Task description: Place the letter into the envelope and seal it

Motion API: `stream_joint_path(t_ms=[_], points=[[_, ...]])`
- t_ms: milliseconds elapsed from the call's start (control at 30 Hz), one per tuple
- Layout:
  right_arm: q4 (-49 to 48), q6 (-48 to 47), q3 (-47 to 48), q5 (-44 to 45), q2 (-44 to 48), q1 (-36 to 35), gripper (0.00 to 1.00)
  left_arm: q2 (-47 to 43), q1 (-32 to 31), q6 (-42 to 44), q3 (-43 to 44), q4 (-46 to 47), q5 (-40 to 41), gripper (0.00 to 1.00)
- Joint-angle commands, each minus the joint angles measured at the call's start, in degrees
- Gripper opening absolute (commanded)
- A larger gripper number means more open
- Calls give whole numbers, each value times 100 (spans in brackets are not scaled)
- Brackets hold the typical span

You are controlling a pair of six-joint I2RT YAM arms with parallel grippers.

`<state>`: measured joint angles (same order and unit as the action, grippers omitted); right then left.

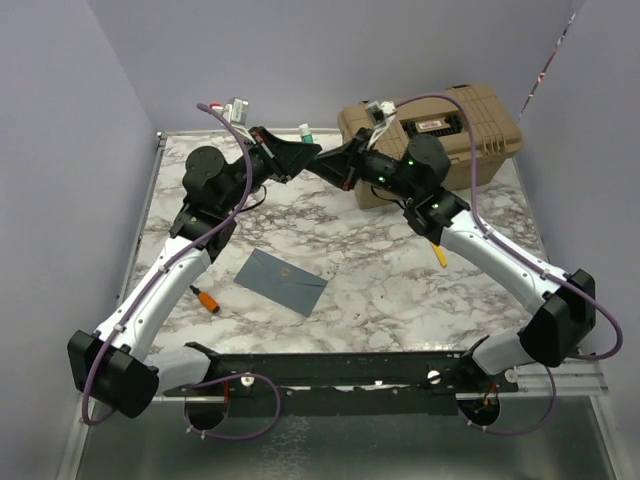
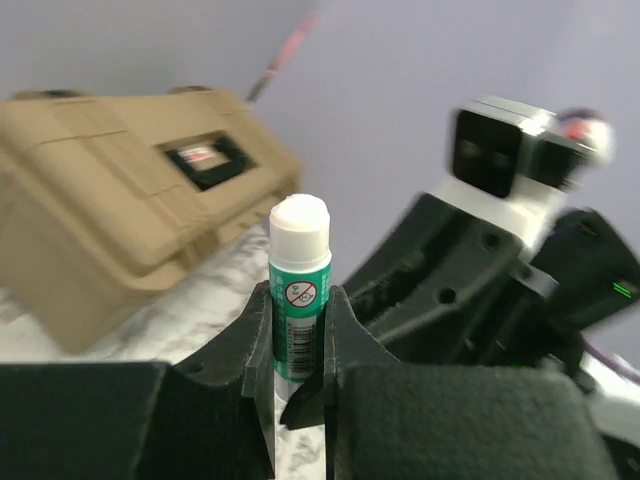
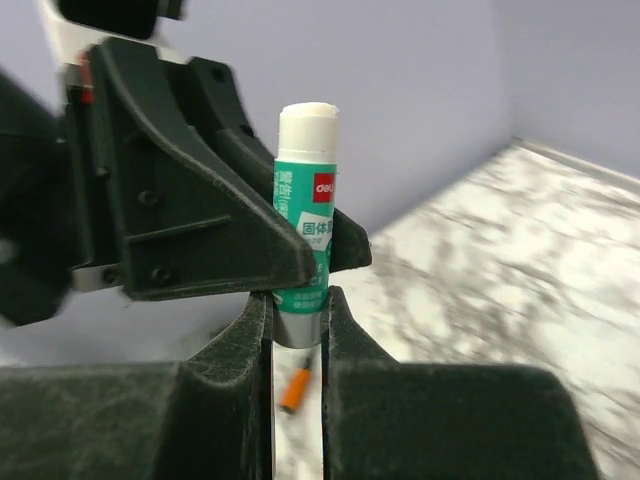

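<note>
Two grips on the glue stick (image 3: 305, 190) just left of the tan case (image 1: 480, 125), left pincer (image 2: 300, 370) clenched on its body, right pincer (image 3: 297, 340) on its base, so we'd keep it upright and twist gently; envelope (image 1: 281, 281) lies flat front-left of the case, letter unseen.

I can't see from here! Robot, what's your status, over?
Left gripper and right gripper both shut on glue stick, mid-air. Envelope flat on table. Letter not in view. Small orange item near envelope, not touching.
</note>
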<state>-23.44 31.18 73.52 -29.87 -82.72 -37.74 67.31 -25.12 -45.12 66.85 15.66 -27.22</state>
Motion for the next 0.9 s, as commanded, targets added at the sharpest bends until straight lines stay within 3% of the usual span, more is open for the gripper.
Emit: stream_joint_path(t_ms=[0,100,267,400,500,700,767,867], points=[[2277,-2321,488,2753,-754,-156,0,366,-125,-623,-243,-750,1266,0],[2325,-2943,658,4254,-1096,-344,0,572,-127,-1098,-172,-963,1688,0],[2523,-3763,1049,5690,-1710,-727,0,935,-124,-1795,107,-1062,1680,0],[3089,-3444,1326,5605,-1875,-766,0,1052,-127,-1737,225,-1091,1592,0],[3254,-2858,1200,4953,-1539,-755,1,966,-124,-1399,170,-1190,1661,0],[3602,-1790,1180,2883,-668,-649,64,787,-97,-9,237,-1184,875,0],[3694,-1538,1106,2569,-428,-609,74,713,-81,283,230,-1175,628,0],[3555,-1108,718,2028,120,-472,77,628,-76,547,223,-1062,222,0]])
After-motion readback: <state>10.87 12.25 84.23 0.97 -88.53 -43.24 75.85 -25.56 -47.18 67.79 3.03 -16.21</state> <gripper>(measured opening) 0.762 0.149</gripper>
